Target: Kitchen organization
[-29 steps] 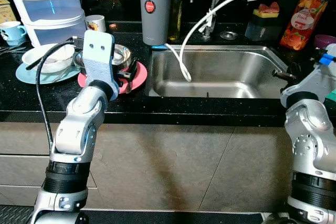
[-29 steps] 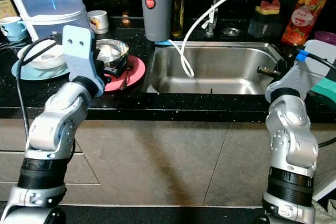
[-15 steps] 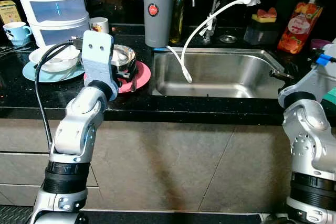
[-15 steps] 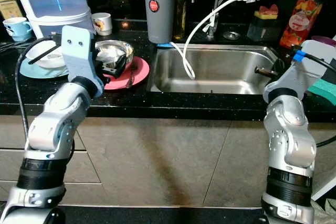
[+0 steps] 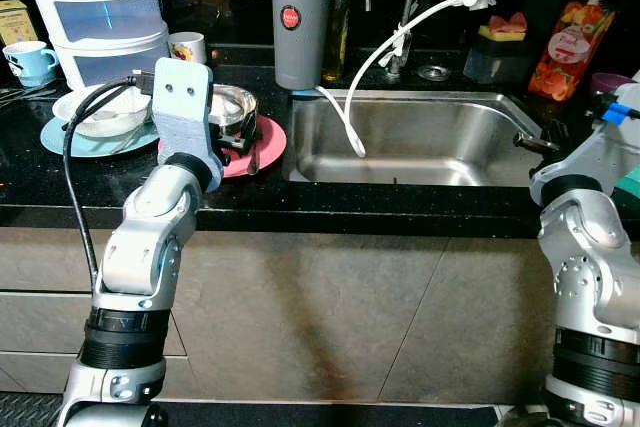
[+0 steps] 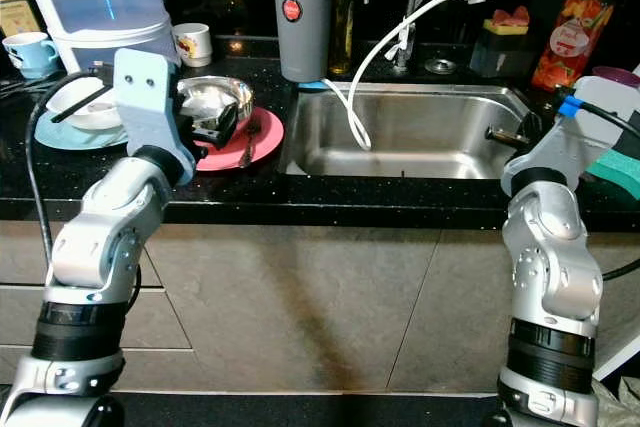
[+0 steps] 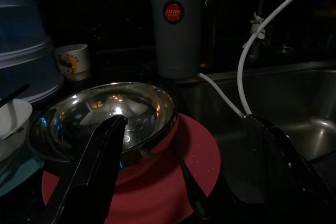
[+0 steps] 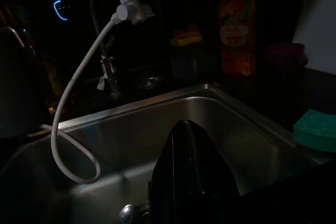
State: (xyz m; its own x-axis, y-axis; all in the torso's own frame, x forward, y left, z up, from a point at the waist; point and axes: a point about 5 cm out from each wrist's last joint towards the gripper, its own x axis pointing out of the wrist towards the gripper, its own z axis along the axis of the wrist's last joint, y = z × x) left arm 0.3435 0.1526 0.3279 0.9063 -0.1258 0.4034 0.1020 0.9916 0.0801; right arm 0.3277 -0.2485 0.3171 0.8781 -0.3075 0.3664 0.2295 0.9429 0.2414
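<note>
A steel bowl point(image 5: 233, 107) rests on a red plate point(image 5: 266, 141) on the black counter, left of the sink point(image 5: 420, 137). A dark utensil point(image 7: 188, 186) lies on the plate beside the bowl. My left gripper point(image 7: 185, 123) is open just in front of the bowl, with one finger point(image 7: 97, 163) over its near rim and the other point(image 7: 281, 156) out over the counter towards the sink. It holds nothing. My right gripper point(image 8: 185, 135) is shut and empty, and hovers at the sink's right rim point(image 5: 530, 141).
A white bowl point(image 5: 100, 109) on a light-blue plate sits left of the red plate. Plastic drawers point(image 5: 95, 7) and cups stand behind them. A grey dispenser point(image 5: 297, 22), a white hose point(image 5: 385, 47) and a soap bottle point(image 5: 572, 32) line the back. A green sponge point(image 8: 315, 129) lies right of the sink.
The whole picture has shifted slightly, so the camera moved. Both arms have shifted slightly to the left relative to the dishes.
</note>
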